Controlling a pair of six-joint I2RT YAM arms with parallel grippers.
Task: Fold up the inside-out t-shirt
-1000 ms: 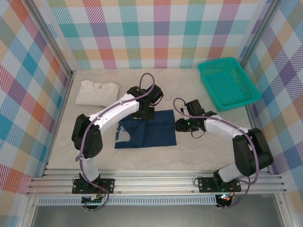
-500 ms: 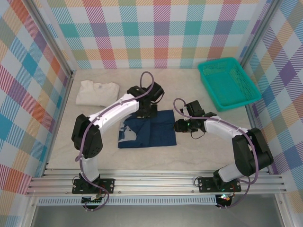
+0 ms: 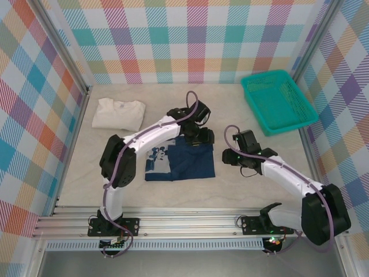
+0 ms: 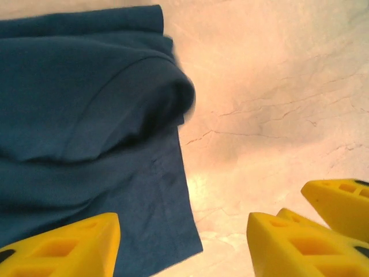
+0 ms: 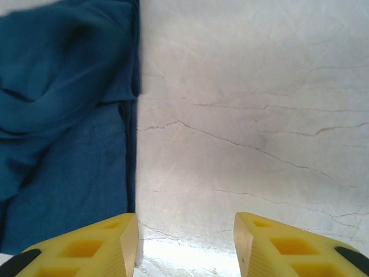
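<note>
Pale marbled bench (image 3: pixel 173 193), pastel plaid walls (image 3: pixel 173 40) on three sides, metal rail (image 3: pixel 190 222) along the near edge.

T-shirt (image 3: pixel 193 164): dark navy, mid-bench between the two arms. It lies flat, folded to a rough rectangle, and a pale printed patch shows on its left part.

Left arm (image 3: pixel 147 131): reaches across the shirt's far edge, and its head sits above the far right corner of the cloth. In the left wrist view the t-shirt (image 4: pixel 86 115) takes up the upper left. A rounded fold bulges at its right side, and a lower layer runs down to a straight edge and a corner. Left jaws stand wide with nothing between them. One yellow finger (image 4: pixel 63 245) is over cloth and the other is over bare bench. The shirt's edge lies in the gap below.

Right arm (image 3: pixel 282 173): its head is just beside the shirt's right edge. In the right wrist view the t-shirt (image 5: pixel 63 115) is rumpled at the left and ends in a straight vertical edge. Right jaws stand moderately apart and hold nothing. The yellow fingers (image 5: pixel 86 248) frame bare bench, with the cloth edge near the left one.

Teal basket (image 3: pixel 249 101): far right corner, well apart from the shirt.

Cream folded shirt (image 3: pixel 119 112): far left, apart from the navy one.
</note>
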